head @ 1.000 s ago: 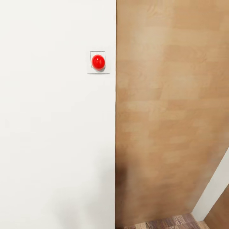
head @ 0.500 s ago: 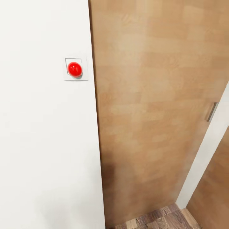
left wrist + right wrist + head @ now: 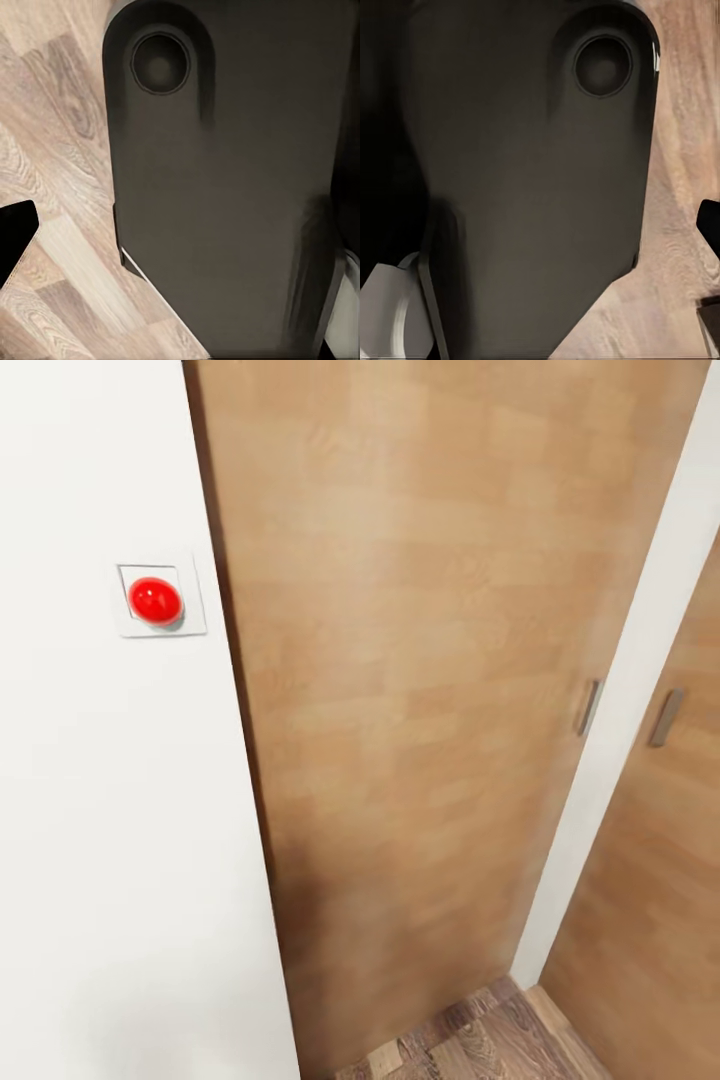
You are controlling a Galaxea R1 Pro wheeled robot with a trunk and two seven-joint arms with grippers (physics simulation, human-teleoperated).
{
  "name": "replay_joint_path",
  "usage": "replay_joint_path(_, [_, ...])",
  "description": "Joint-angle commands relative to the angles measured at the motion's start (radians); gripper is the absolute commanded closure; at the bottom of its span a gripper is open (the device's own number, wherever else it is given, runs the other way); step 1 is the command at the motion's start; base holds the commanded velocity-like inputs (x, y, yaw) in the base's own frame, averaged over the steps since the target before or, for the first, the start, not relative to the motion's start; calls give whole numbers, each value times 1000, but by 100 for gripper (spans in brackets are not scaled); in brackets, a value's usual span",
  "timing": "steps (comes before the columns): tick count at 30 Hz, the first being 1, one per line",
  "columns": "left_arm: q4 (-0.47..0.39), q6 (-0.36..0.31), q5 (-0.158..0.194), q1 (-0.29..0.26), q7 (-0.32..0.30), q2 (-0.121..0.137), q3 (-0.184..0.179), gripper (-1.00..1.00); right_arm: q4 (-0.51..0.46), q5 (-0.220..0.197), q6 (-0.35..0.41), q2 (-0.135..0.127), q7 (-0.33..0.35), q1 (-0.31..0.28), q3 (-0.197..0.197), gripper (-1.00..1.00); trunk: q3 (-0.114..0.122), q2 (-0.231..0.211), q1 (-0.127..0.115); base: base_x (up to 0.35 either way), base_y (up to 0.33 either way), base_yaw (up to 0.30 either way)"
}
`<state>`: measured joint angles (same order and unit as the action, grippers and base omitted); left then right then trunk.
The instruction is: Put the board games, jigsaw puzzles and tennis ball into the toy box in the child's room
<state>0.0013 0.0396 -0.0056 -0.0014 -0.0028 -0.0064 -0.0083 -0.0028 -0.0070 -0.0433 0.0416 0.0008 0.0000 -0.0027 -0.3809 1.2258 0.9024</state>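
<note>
A: We're in transit here. The head view faces a white wall (image 3: 110,840) carrying a red dome button (image 3: 155,600) on its white plate (image 3: 192,622), and right beside it a tall light-wood door (image 3: 420,660) with a slim metal handle (image 3: 588,707).

B: And a second wood door (image 3: 650,880) past a white jamb (image 3: 625,690), with its own handle (image 3: 665,717). No toys, no toy box, no bed or table anywhere in these views, so where they lie and which way any game box runs can't be told.

A: So my read is that this is a travel step, not a pick or a place. Next, the base likely needs to turn or roll until the child's room comes into sight.

B: Grippers?

A: Both wrist views look down on the robot's dark base housing (image 3: 225,187), over brown wood-plank floor (image 3: 52,150). A black edge (image 3: 13,236) pokes in at the margin, but whether the jaws are spread or closed, I can't tell for either arm.

B: Same housing (image 3: 525,187) on the right side.
</note>
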Motion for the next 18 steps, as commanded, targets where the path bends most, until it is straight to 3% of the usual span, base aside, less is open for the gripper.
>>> replay_joint_path(1, [0,3,-1,0,0,0,-1,-100,0,-1,-5,0,0,0,0,-100,2,-7,-4,0,0,-277])
replay_joint_path(18, [0,5,-5,0,0,0,-2,-100,0,-2,-9,1,-1,0,0,-100,49,-126,-69,0,0,-277])
